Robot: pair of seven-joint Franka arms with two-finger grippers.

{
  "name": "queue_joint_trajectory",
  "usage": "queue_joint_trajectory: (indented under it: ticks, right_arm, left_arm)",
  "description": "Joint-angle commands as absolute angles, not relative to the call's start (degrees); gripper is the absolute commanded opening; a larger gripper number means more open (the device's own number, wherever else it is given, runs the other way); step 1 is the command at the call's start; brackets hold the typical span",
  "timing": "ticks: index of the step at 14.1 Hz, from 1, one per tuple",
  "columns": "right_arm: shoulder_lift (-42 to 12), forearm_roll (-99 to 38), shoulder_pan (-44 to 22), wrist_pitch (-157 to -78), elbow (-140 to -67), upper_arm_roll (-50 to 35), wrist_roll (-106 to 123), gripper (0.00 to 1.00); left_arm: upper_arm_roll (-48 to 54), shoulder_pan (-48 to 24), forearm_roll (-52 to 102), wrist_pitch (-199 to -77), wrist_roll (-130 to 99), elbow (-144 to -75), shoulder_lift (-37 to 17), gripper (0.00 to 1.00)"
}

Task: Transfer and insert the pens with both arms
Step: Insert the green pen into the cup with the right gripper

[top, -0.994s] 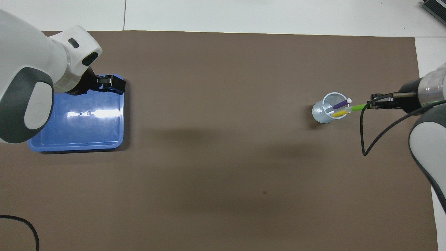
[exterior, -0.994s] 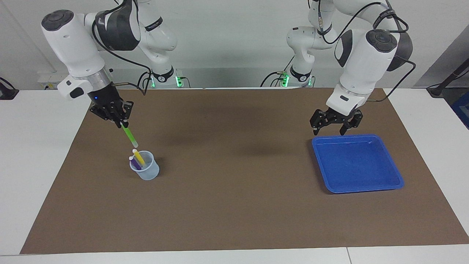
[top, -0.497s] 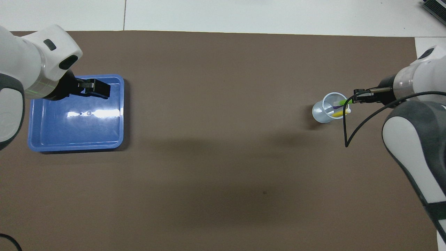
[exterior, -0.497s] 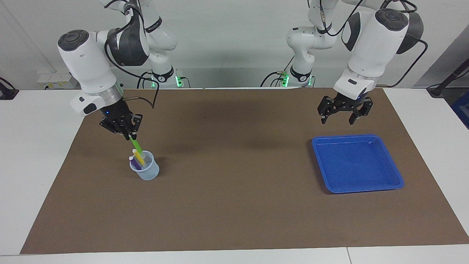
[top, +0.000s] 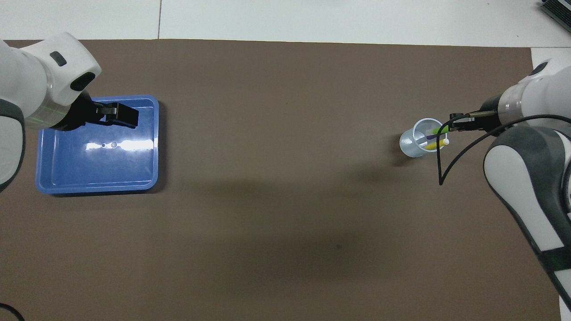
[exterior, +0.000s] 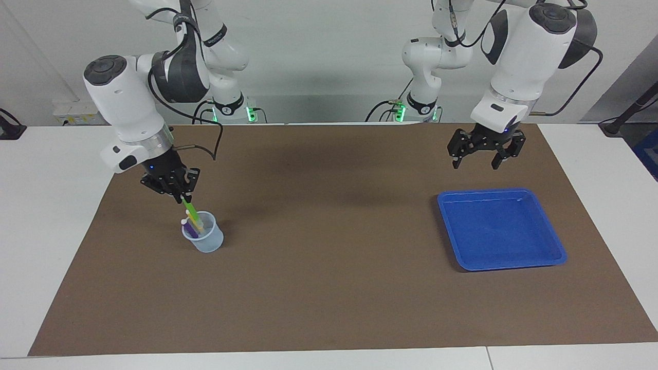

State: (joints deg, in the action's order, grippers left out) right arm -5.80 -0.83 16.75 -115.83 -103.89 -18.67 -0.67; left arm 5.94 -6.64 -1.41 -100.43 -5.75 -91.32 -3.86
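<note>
My right gripper (exterior: 181,196) (top: 451,128) is shut on the upper end of the green pen (exterior: 189,208) (top: 439,130). The pen slants down, with its lower end inside the clear cup (exterior: 205,241) (top: 412,145). A yellow pen (exterior: 196,222) (top: 432,145) and a purple pen (exterior: 190,230) (top: 432,137) lean in the same cup, pale ends up. My left gripper (exterior: 476,163) (top: 127,117) hangs open and holding nothing, raised above the blue tray (exterior: 501,264) (top: 96,187).
The cup stands on the brown mat (exterior: 329,288) toward the right arm's end of the table, and the tray lies toward the left arm's end. A black cable (top: 441,165) loops down from the right wrist beside the cup. White tabletop borders the mat.
The right gripper came down and brought the green pen from above the cup's rim into the cup. The left gripper rose away from the tray, still open.
</note>
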Motion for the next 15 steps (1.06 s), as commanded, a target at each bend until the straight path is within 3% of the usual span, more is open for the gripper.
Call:
queue_joint_trajectory:
  ticks: [1,6,10,12,13,14,15]
  right_arm:
    - [-7.2,0.44,16.88,-117.25,-104.5,-18.98,-2.37,0.0]
    - [-7.91,0.44,15.82,-121.19,-107.66,-18.98,-3.6,0.0]
    - [-8.35,0.44,15.91,-123.66,-109.34,-18.98,-3.69,0.01]
    - [-8.61,0.44,15.82,-123.66,-109.34,-18.98,-5.26,0.36]
    - [-8.61,0.44,15.82,-123.66,-109.34,-18.98,-6.23,0.47]
    - [-8.61,0.44,15.82,-123.66,-109.34,-18.98,-6.41,0.55]
    - [-8.7,0.44,15.82,-123.66,-109.34,-18.98,-6.42,0.56]
  left_arm:
    - [6.24,-5.89,-2.29,-99.67,-5.19,-92.46,-2.72,1.0]
    - [6.33,-0.18,-2.29,-99.58,-2.3,-93.69,-2.02,1.0]
    - [6.15,0.26,-2.37,-99.32,-2.11,-93.69,-2.02,1.0]
    - [5.8,3.24,-2.37,-99.4,-1.93,-93.69,-1.76,1.0]
    - [5.8,3.16,-2.37,-99.32,-2.02,-94.04,-1.67,1.0]
    - [5.8,2.73,-2.46,-99.14,-2.02,-93.96,-1.58,1.0]
    - [6.06,2.72,-2.46,-99.14,-1.85,-93.96,-1.5,1.0]
